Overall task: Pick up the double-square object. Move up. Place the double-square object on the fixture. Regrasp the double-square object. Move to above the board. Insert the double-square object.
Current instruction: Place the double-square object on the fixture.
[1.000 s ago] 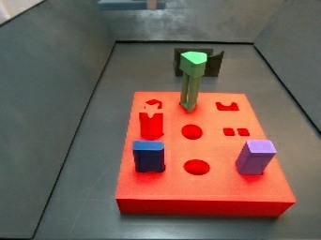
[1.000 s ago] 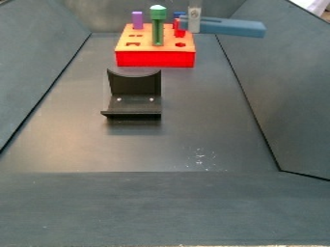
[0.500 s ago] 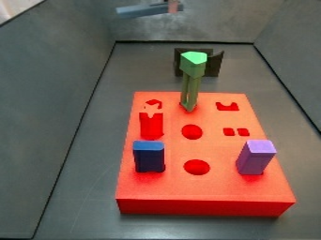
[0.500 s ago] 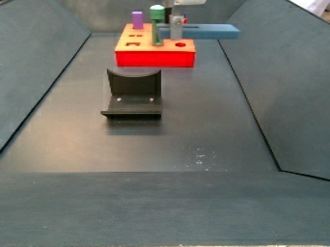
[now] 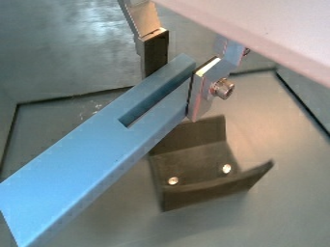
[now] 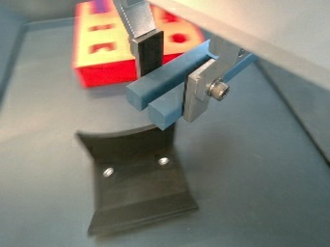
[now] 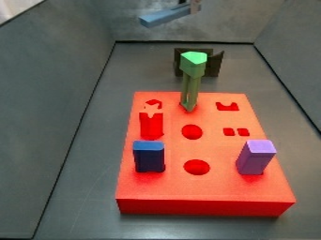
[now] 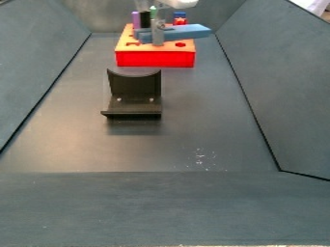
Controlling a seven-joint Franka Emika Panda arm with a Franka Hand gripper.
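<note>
The double-square object (image 5: pixel 110 154) is a long slate-blue bar held clear of the floor, lying roughly level rather than upright. In a wrist view its long axis runs from the lower left of the frame up to the silver fingers (image 5: pixel 204 89) near the upper middle, and a narrow slot shows along its top face. In a side view the bar (image 7: pixel 160 16) sits at the top of the frame, left of centre, its free end reaching left and slightly down.

The gripper (image 5: pixel 178 69) has its jaws pressed onto the bar's near end, one dark-padded plate on each side, spread only as wide as the bar is thick. It touches nothing else. In a wrist view the gripper (image 6: pixel 172 69) holds the bar (image 6: pixel 171 81) above the fixture (image 6: pixel 135 183), with the board (image 6: pixel 103 50) beyond, in the upper left of that frame.

In a side view there is one red board (image 7: pixel 207 201) on the floor, carrying four pegs: from left to right, a red one (image 7: pixel 152 120), a dark-blue block (image 7: pixel 149 156), a tall green peg (image 7: pixel 191 82) and a purple block (image 7: pixel 256 157). One dark fixture (image 7: pixel 216 62) stands just behind the green peg.
</note>
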